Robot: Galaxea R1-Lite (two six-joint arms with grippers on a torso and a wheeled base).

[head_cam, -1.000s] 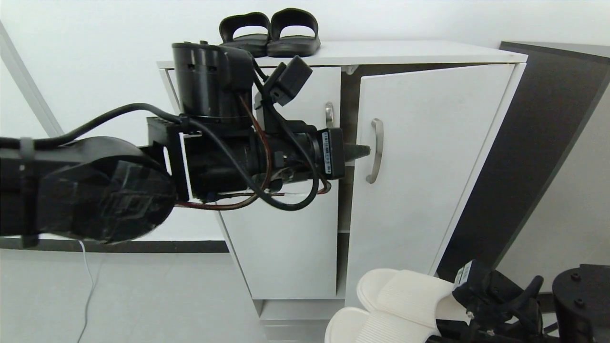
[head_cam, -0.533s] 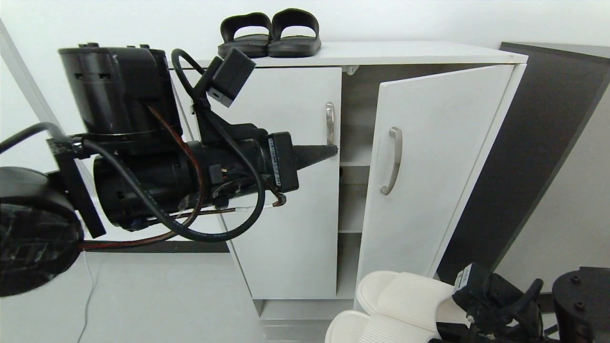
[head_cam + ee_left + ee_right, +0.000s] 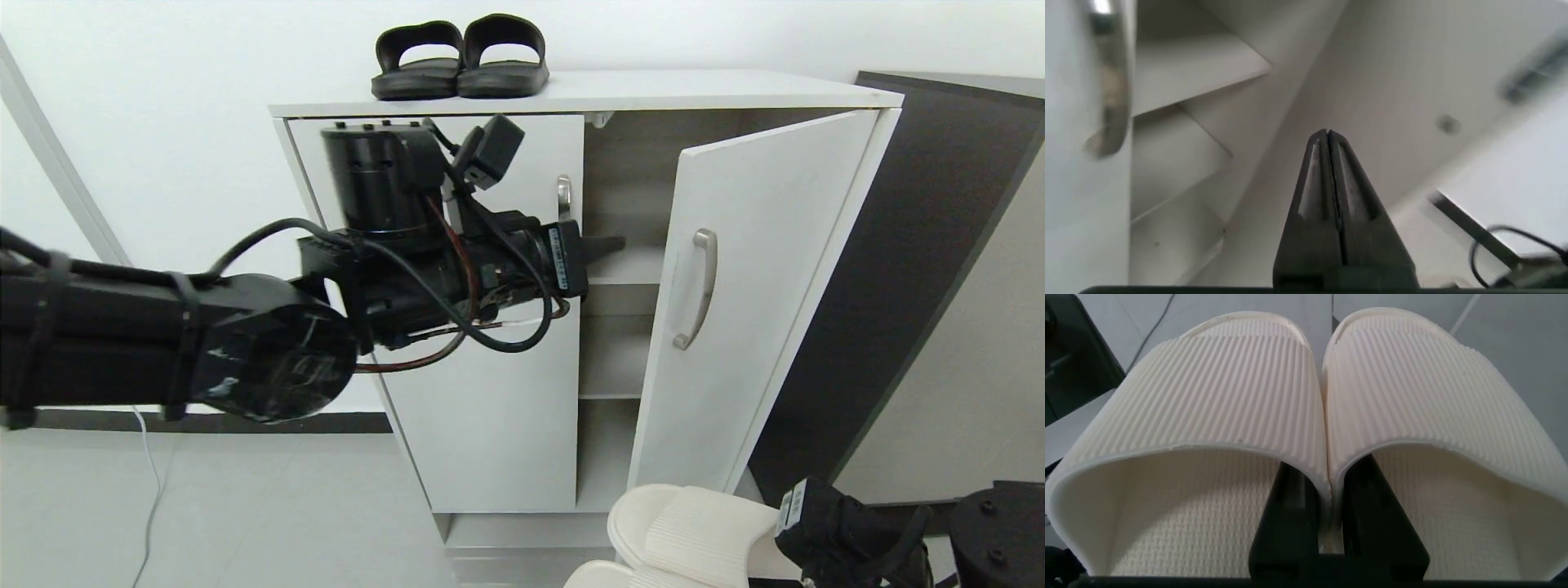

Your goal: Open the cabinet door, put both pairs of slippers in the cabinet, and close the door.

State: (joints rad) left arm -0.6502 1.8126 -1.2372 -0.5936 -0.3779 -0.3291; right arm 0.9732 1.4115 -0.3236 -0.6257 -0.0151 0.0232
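Note:
A white cabinet (image 3: pixel 694 86) stands ahead. Its right door (image 3: pixel 767 245) hangs partly open, showing bare shelves (image 3: pixel 619 273), while the left door (image 3: pixel 490 425) is closed. A black pair of slippers (image 3: pixel 461 59) rests on the cabinet top. My left gripper (image 3: pixel 616 242) is shut and empty, with its tip in the gap between the doors, just past the left door's handle (image 3: pixel 1110 82). The shut fingers (image 3: pixel 1315 188) point into the cabinet interior. Low at the right, my right gripper (image 3: pixel 1327 531) is shut on the white pair of slippers (image 3: pixel 694 527), clamping their two inner walls together (image 3: pixel 1323 416).
The open door's handle (image 3: pixel 695 287) sticks out toward me, right of the left gripper. A dark panel (image 3: pixel 922 245) stands against the wall right of the cabinet. A thin cable (image 3: pixel 151 498) trails over the grey floor at the left.
The right door has swung wider open. My left arm drew back to the left, then came right again to the gap. The white slippers sit slightly lower in the head view.

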